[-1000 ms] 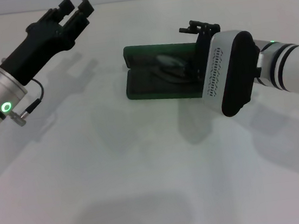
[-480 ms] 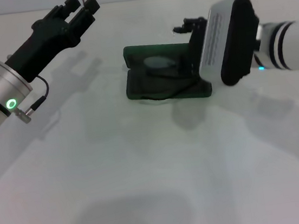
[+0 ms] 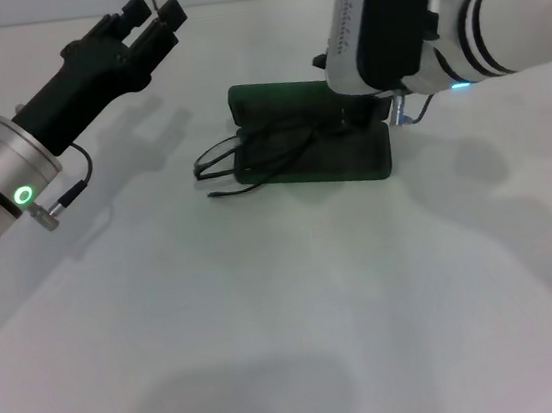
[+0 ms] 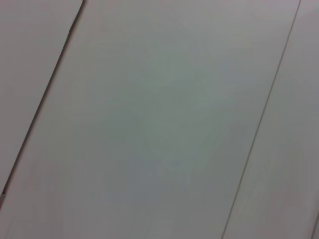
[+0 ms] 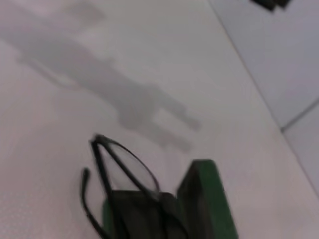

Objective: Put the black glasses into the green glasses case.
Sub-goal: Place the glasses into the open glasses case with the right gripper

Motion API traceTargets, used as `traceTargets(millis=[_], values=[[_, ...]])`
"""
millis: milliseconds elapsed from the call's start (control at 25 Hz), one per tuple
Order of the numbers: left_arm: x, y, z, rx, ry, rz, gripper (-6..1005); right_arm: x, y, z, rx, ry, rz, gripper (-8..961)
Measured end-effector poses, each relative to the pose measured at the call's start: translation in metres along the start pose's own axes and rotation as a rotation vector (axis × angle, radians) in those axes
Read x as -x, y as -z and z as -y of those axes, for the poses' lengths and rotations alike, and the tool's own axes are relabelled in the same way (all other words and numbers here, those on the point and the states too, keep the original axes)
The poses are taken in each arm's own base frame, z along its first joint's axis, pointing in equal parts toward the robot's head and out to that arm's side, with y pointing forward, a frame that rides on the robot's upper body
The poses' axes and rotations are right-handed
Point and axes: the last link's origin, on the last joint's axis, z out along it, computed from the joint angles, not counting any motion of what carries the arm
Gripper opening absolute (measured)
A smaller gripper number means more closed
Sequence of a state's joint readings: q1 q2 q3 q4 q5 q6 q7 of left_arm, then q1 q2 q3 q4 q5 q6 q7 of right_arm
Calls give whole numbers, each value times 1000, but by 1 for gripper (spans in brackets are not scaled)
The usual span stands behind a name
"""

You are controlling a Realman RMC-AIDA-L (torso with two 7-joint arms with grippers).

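The green glasses case [image 3: 356, 161] lies open in the middle of the table, its lid standing up at the far side. The black glasses [image 3: 250, 156] lie partly in it: the lenses and one temple arm stick out over the case's left end onto the table. The right wrist view shows the black glasses [image 5: 119, 172] overhanging the end of the green glasses case [image 5: 207, 199]. My right gripper's body hangs above the right end of the case; its fingers are hidden. My left gripper [image 3: 147, 19] is raised at the far left, away from the case, empty, with its fingers partly open.
The white table [image 3: 291, 326] holds nothing else. A tiled wall rises just behind it; the left wrist view shows only pale tiles [image 4: 159, 119].
My right gripper has turned but stayed over the case. The glasses, first inside the case under the gripper, now stick out over its left end. The left arm has barely moved.
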State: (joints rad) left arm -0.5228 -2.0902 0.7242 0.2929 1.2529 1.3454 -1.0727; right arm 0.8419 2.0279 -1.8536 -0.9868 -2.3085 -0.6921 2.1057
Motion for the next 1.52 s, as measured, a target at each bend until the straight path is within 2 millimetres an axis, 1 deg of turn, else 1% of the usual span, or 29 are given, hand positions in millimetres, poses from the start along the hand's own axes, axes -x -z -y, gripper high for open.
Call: traceTargets(millis=[80, 200, 400, 600, 760, 880, 1040, 1160, 1360, 1520], values=[[0, 1, 0, -1, -2, 1, 611, 2, 0, 3, -13, -4, -20, 707], [0, 2, 1, -4, -5, 2, 611, 9, 3, 6, -25, 0, -6, 708], [0, 3, 1, -2, -11, 5, 611, 13, 8, 6, -40, 4, 20, 708], [0, 4, 2, -3, -13, 6, 612, 14, 24, 11, -75, -8, 65, 708], [0, 5, 3, -11, -16, 9, 612, 6, 42, 19, -116, -38, 102, 709], [0, 4, 5, -19, -16, 12, 613, -1, 57, 23, -137, -69, 165, 708], [0, 3, 6, -26, -24, 18, 613, -8, 71, 20, -72, -94, 226, 706], [1, -1, 7, -37, -42, 27, 614, -10, 79, 19, 14, -91, 223, 704], [2, -2, 8, -48, -45, 35, 614, 3, 82, 13, 123, -8, 209, 698], [4, 2, 10, -58, -44, 37, 615, 17, 78, 3, 190, 92, 215, 687]])
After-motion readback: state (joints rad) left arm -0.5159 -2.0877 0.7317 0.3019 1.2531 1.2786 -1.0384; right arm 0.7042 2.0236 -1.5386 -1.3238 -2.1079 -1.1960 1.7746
